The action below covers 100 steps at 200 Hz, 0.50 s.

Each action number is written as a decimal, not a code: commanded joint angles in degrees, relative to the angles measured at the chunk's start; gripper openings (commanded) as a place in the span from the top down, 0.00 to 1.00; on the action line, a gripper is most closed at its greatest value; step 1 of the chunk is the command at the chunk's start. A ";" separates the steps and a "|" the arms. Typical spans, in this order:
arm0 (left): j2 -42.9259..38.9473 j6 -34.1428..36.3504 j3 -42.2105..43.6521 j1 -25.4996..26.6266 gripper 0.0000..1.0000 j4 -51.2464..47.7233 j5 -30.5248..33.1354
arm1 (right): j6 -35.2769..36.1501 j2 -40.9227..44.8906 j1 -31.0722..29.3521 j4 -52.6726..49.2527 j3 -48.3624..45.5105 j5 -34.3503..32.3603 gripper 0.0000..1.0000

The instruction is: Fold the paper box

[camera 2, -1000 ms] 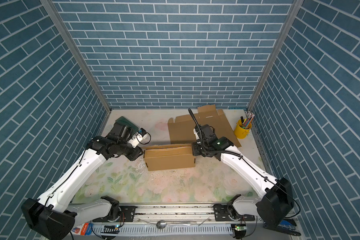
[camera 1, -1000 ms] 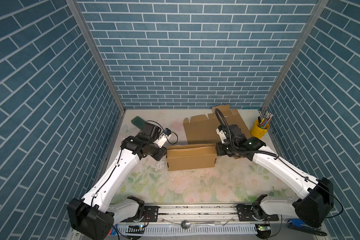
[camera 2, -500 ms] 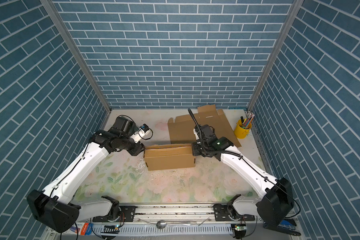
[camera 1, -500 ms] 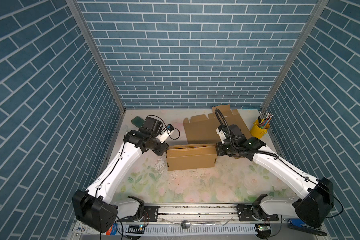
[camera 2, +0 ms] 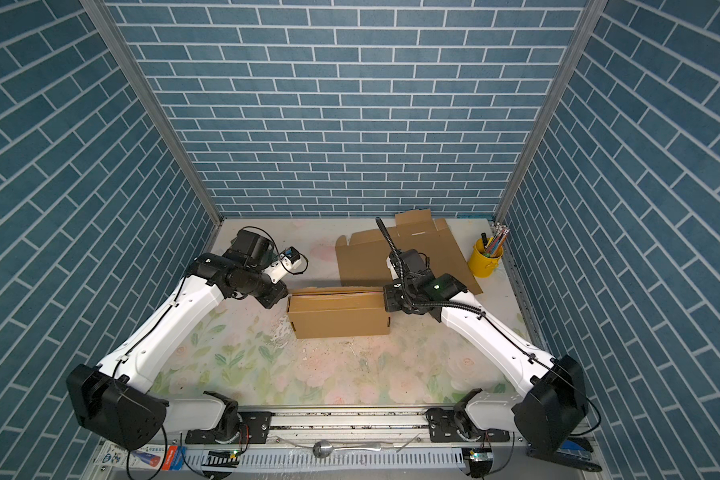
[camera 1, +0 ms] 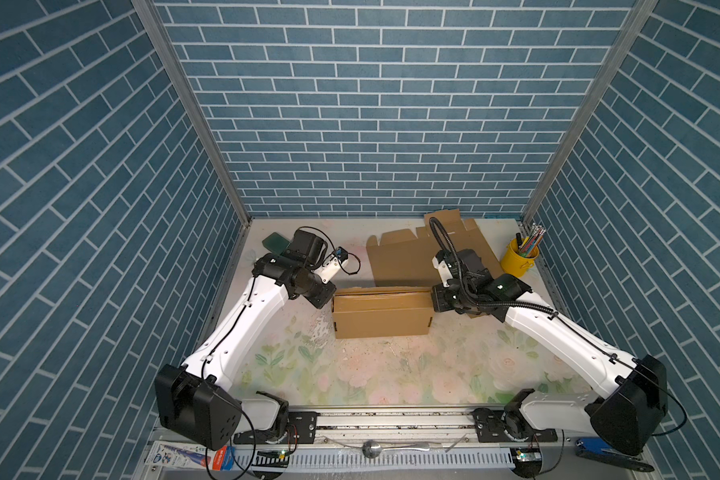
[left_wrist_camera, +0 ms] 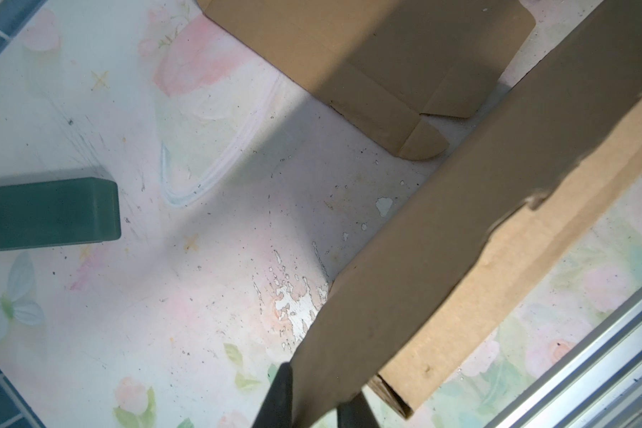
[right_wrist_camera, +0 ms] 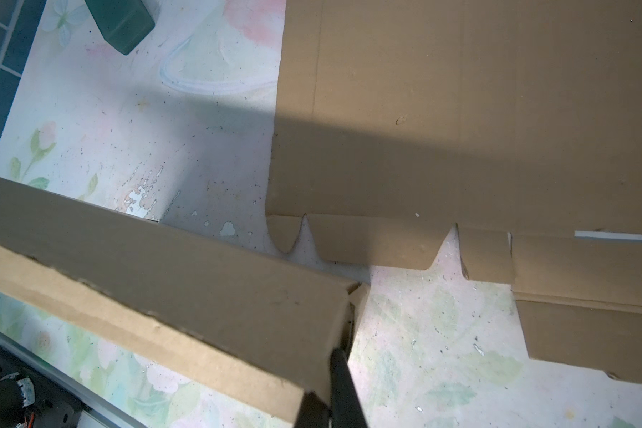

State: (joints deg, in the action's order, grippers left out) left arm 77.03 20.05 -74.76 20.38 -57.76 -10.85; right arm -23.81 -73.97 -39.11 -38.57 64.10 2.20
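The paper box (camera 1: 381, 316) (camera 2: 337, 318) is a brown cardboard box, partly folded, standing mid-table in both top views. My left gripper (camera 1: 326, 296) (left_wrist_camera: 319, 385) is at its left end. In the left wrist view its two dark fingers (left_wrist_camera: 279, 396) stand either side of the box's end panel (left_wrist_camera: 441, 259), still closing on it. My right gripper (camera 1: 438, 297) (right_wrist_camera: 325, 374) is at the right end. Its fingers (right_wrist_camera: 343, 392) are shut on the thin end wall of the box (right_wrist_camera: 186, 281).
A flat unfolded cardboard sheet (camera 1: 416, 257) (right_wrist_camera: 479, 111) lies behind the box. A yellow cup of pens (camera 1: 518, 261) stands at the back right, a dark green block (camera 1: 276, 241) (left_wrist_camera: 49, 215) at the back left. A metal rail (camera 1: 391, 419) runs along the front edge.
My left arm has swung its wrist toward the back, and its jaws have narrowed onto the box's left end. The right arm and the box have not moved.
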 commanded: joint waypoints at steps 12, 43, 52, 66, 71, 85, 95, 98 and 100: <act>2.03 -3.39 -2.05 -0.41 0.87 -3.80 -2.97 | -2.51 -0.03 -0.60 -5.38 -2.62 -0.44 1.00; 2.26 -4.83 -1.68 -0.40 0.84 -4.65 -3.63 | -3.15 0.15 -0.63 -4.86 -3.16 -0.31 1.00; 1.82 -4.72 -1.44 -0.39 0.83 -4.58 -3.61 | -3.17 0.15 -0.70 -4.85 -3.26 -0.30 1.00; 1.46 -4.73 -0.96 -0.43 0.84 -4.09 -2.98 | -3.21 0.12 -0.68 -4.85 -3.26 -0.28 1.00; 1.40 -4.78 -0.92 -0.46 0.85 -3.95 -2.95 | -3.17 0.15 -0.71 -4.85 -3.27 -0.30 1.00; 1.68 -5.05 -1.20 -0.56 0.87 -4.31 -3.46 | -3.21 0.23 -0.70 -4.94 -3.27 -0.35 1.00; 1.96 -5.44 -1.73 -0.52 0.89 -4.85 -4.06 | -3.25 0.40 -0.76 -4.90 -3.34 -0.43 1.00; 2.12 -5.52 -1.82 -0.56 0.90 -5.04 -4.27 | -3.33 0.34 -0.79 -4.93 -3.35 -0.44 1.00; 2.23 -5.61 -1.95 -0.55 0.90 -5.18 -4.38 | -3.34 0.39 -0.79 -4.89 -3.36 -0.44 1.00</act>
State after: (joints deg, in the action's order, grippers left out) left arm 79.18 15.68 -75.64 20.29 -60.55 -13.41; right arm -25.12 -73.65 -39.33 -38.30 63.72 2.13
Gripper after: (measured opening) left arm 0.120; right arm 0.047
